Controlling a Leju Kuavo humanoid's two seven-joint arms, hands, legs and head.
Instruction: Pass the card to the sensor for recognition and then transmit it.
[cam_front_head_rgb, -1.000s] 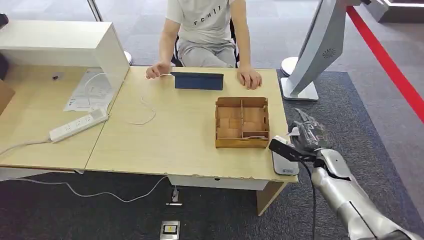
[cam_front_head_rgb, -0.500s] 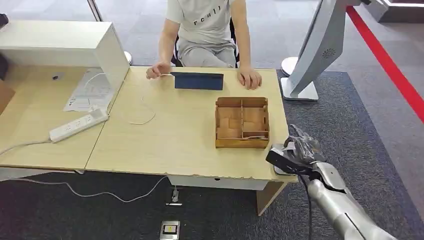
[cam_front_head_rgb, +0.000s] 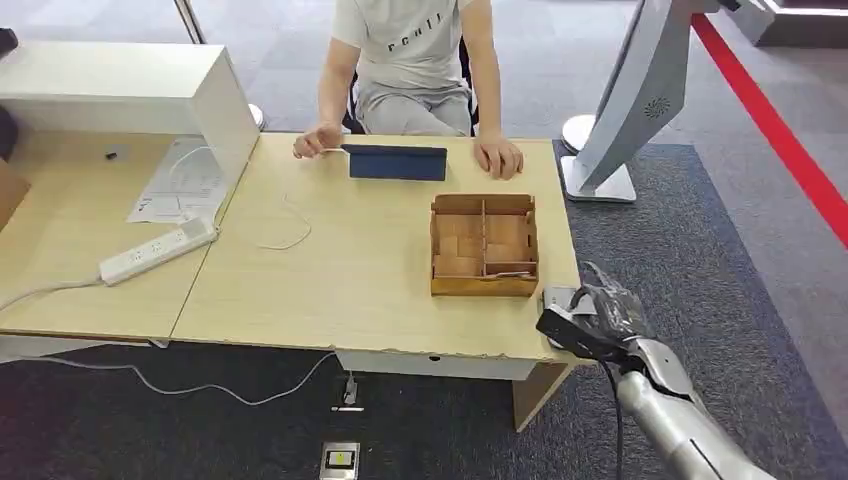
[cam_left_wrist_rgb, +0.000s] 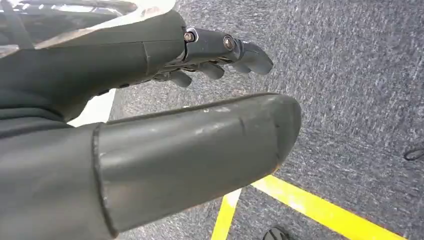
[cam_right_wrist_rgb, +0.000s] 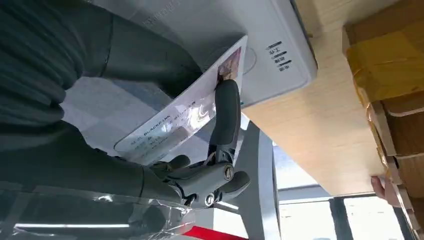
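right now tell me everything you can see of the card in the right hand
The white glossy rectangular card bears a small photo at one end and lines of dark print. The right hand pinches it between thick grey thumb and a dark finger, tilted just above the flat grey card sensor at the wooden table's corner.

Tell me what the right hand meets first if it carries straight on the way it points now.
Most likely the grey sensor at the table's near right corner. The right hand holds the card right over the sensor's face; whether they already touch cannot be told. The wooden box lies beyond.
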